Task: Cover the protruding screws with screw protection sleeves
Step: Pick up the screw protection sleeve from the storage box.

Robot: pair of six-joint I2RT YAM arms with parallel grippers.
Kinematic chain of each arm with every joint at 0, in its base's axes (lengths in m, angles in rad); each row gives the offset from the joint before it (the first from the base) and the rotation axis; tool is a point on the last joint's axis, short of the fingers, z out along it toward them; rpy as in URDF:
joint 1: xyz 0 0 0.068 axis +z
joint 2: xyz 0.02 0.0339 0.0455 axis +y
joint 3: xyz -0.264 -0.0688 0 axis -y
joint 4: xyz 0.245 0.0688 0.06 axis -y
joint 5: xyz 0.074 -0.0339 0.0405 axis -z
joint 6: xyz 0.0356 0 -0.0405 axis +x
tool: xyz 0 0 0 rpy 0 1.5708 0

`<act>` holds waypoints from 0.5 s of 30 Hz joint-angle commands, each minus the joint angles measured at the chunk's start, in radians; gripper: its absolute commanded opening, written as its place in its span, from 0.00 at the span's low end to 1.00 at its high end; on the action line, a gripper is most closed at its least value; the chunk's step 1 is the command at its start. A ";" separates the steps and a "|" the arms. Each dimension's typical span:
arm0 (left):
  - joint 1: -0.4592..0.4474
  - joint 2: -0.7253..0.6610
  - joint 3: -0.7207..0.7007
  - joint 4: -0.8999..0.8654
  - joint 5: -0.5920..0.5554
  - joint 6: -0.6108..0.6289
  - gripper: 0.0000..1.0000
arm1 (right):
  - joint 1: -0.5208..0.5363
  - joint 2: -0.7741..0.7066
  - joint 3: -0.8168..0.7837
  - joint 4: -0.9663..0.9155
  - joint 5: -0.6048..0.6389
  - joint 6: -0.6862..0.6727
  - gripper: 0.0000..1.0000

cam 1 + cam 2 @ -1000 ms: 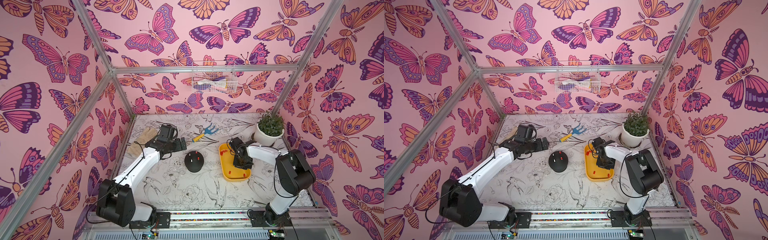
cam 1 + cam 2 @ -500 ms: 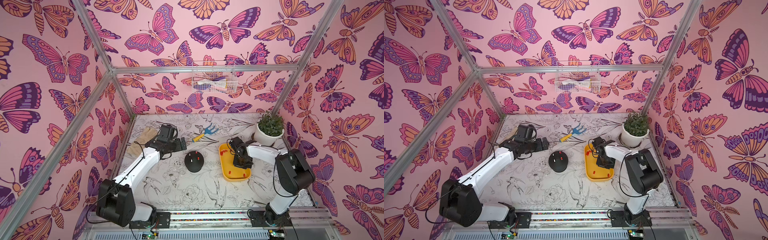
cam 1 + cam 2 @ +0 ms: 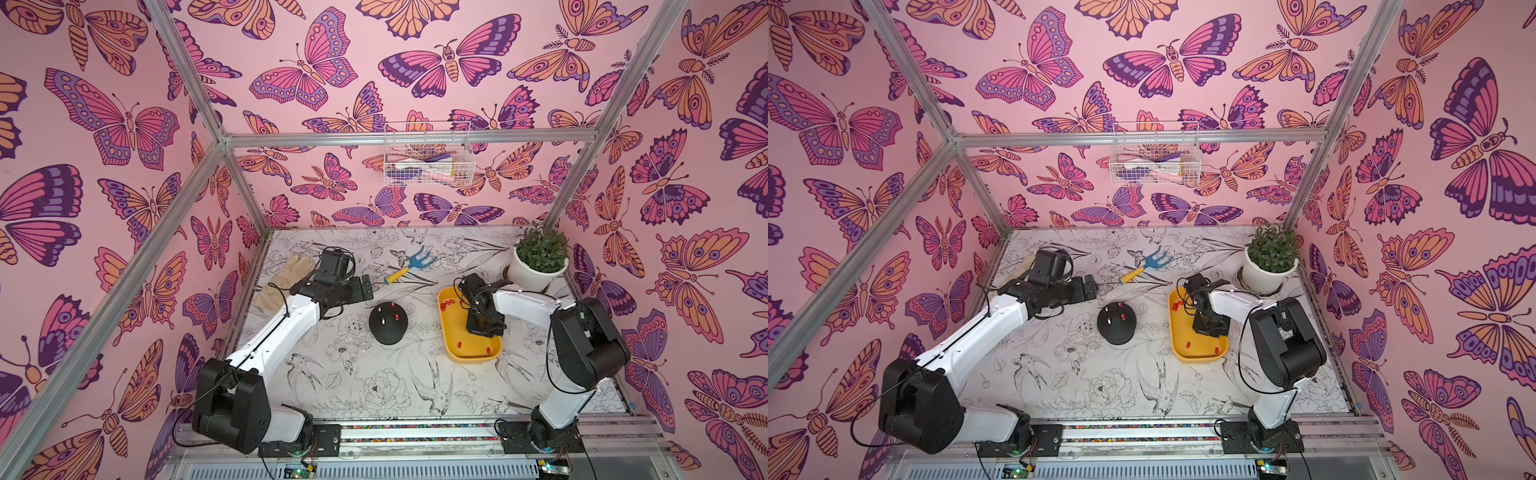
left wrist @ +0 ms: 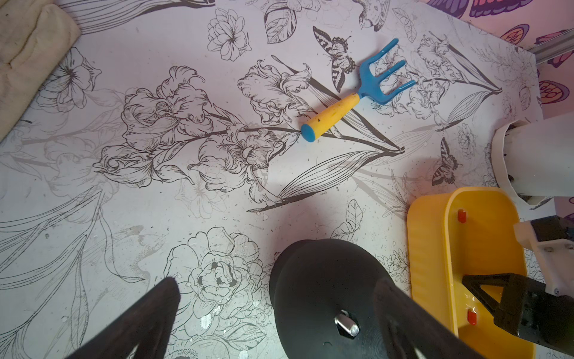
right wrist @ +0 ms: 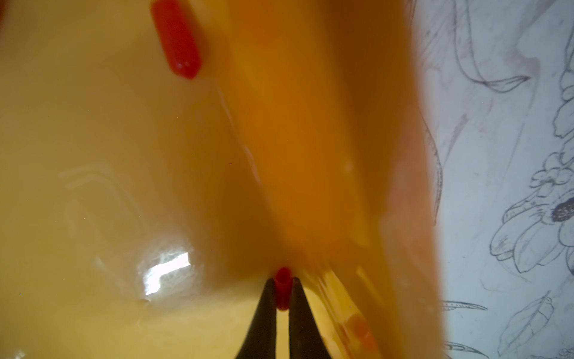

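A black dome (image 3: pixel 388 323) stands mid-table, and both top views show it. Two of its protruding screws wear red sleeves (image 3: pixel 397 317); two bare silvery studs (image 4: pixel 346 323) still show. My left gripper (image 4: pixel 276 281) hovers open beside and above the dome, holding nothing. My right gripper (image 5: pixel 282 290) is down inside the yellow tray (image 3: pixel 446 332), shut on a red screw protection sleeve (image 5: pixel 282 287) pinched between its fingertips. In a top view the right wrist (image 3: pixel 484 324) hides that grip. Loose sleeves (image 3: pixel 459 344) lie on the tray floor, one close by (image 5: pixel 177 40).
A white pot with a green plant (image 3: pixel 536 266) stands behind the tray at the back right. A blue and yellow hand fork (image 3: pixel 409 266) lies behind the dome. A beige glove (image 3: pixel 282 278) lies at the back left. A wire basket (image 3: pixel 426 160) hangs on the back wall.
The right gripper's jaws have narrowed a little on the sleeve in the tray. Neither arm has visibly shifted place.
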 commanded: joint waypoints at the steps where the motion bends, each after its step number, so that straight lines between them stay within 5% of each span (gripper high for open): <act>1: 0.006 -0.026 -0.001 0.008 0.001 0.002 1.00 | -0.008 -0.009 0.022 -0.034 -0.004 -0.016 0.10; 15: 0.006 -0.059 -0.017 0.028 0.001 0.005 1.00 | 0.000 -0.048 0.048 -0.060 -0.003 -0.064 0.09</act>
